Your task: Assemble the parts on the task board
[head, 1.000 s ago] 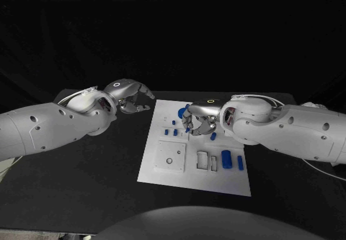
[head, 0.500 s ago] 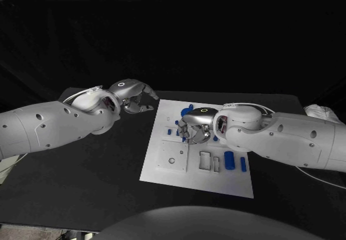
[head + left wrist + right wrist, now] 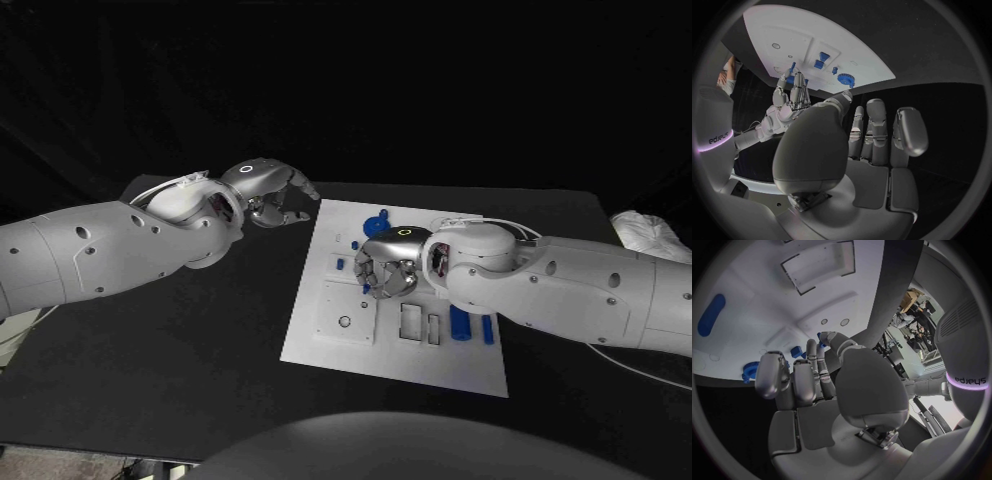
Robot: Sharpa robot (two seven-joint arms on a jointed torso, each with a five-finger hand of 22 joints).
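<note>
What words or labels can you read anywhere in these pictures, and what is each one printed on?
"sharpa": on the robot's white body, above a glowing ring, in the right wrist view; the same word shows upside down in the left wrist view.
Nothing readable on the task board, the blue parts, the left hand or the right hand.

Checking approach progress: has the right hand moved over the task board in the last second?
Yes. The right hand has slid toward the near, left part of the task board, away from the blue gear at its far end.
</note>
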